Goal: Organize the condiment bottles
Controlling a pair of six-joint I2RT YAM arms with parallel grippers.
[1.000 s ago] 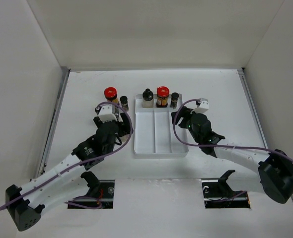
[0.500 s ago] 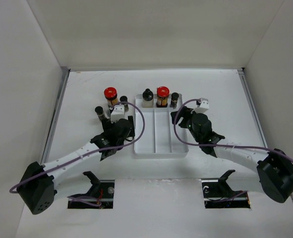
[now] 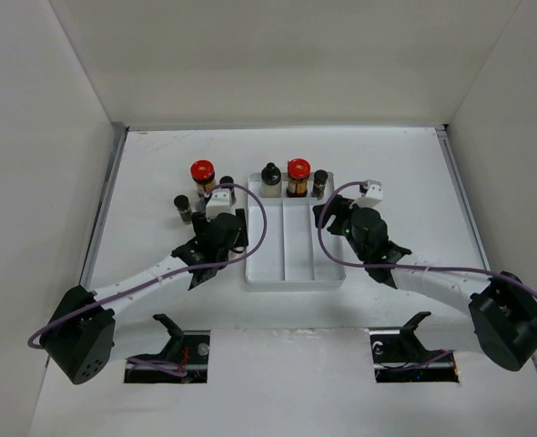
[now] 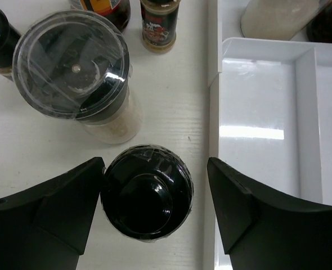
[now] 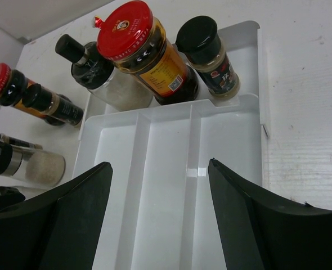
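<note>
My left gripper [image 4: 155, 169] is open around a round black-capped bottle [image 4: 146, 194] standing on the table just left of the white divided tray [image 4: 267, 146]; the left finger touches the cap and the right finger is apart from it. Beyond it stand a clear-lidded jar [image 4: 70, 64], a small dark spice bottle [image 4: 159, 22], a red-lidded brown jar [image 3: 202, 173] and a dark-capped bottle [image 3: 183, 208]. At the tray's far end stand a black-capped bottle [image 5: 93, 70], a red-lidded jar [image 5: 140, 48] and a black-capped spice bottle [image 5: 208, 53]. My right gripper [image 5: 159, 163] is open and empty above the tray [image 5: 171, 185].
The tray's three long compartments [image 3: 291, 246] lie between the two arms. White walls enclose the table on the left, right and back. Two dark cutouts [image 3: 177, 350] sit at the near edge by the arm bases.
My left arm has moved down beside the tray's left edge. The right arm has barely moved.
</note>
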